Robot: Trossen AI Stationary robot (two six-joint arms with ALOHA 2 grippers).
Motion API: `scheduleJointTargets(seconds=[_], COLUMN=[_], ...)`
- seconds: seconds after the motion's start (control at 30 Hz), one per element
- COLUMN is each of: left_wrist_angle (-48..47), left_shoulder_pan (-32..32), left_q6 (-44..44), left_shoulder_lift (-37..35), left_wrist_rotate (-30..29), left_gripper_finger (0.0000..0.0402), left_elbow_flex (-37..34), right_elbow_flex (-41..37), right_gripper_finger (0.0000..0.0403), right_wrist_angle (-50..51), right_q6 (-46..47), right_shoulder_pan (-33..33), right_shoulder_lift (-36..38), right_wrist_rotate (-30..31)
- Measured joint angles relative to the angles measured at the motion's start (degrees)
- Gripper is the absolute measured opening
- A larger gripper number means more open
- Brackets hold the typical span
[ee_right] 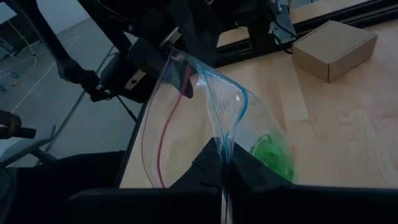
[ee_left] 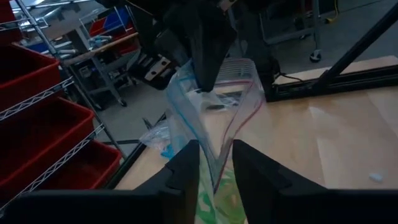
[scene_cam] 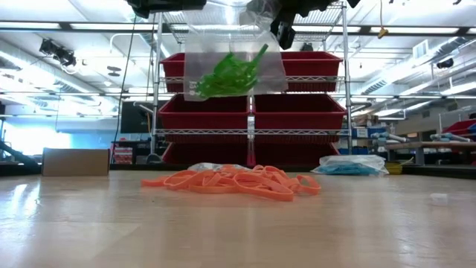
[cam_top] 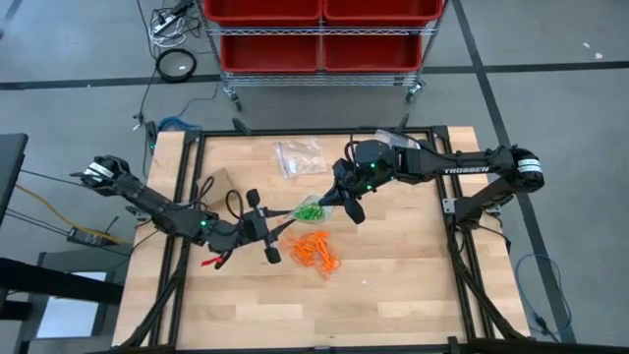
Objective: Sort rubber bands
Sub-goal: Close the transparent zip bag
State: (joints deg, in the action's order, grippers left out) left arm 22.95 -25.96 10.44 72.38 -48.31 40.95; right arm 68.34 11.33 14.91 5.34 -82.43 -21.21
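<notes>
Tabletop (cam_top: 393, 285) of pale wood planks lies under both my arms, framed by black rails, with grey floor around it. Behind it a wire rack (scene_cam: 251, 134) holds red bins (scene_cam: 297, 112), and the low view shows a long workshop with ceiling lights and a cardboard box (scene_cam: 76, 161) at the far edge. My right gripper (ee_right: 224, 163) has its fingers pressed together on the rim of a clear bag (scene_cam: 234, 63), holding it up off the wood. Green bands (scene_cam: 227, 74) sit inside that bag. My left gripper (ee_left: 216, 165) is at the bag's open mouth, its fingers (ee_left: 183, 171) a little apart on either side of one edge; I cannot tell whether they grip it. Orange bands (cam_top: 314, 251) lie in a loose heap on the wood just below the bag. Blue bands (scene_cam: 349, 168) sit in a second bag near the far edge, and another bag (cam_top: 300, 157) lies towards the rack.
</notes>
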Motion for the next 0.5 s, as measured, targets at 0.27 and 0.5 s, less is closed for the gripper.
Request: scheduleJointTargets(seconds=[0.27,0.5], left_wrist_angle=[0.0,-0.1], left_shoulder_pan=[0.0,-0.1], left_q6=[0.6,1.0], left_shoulder_lift=[0.0,0.0], left_wrist_rotate=[2.0,2.6], left_gripper_finger=[0.0029,0.0005], left_elbow_flex=[0.0,0.0], right_elbow_flex=[0.0,0.0], right_gripper_finger=[0.0000,0.0000], right_wrist_angle=[0.0,0.0], right_q6=[0.0,-0.1], right_shoulder_pan=[0.0,0.0], right_shoulder_lift=[0.0,0.0], right_wrist_rotate=[0.0,0.0])
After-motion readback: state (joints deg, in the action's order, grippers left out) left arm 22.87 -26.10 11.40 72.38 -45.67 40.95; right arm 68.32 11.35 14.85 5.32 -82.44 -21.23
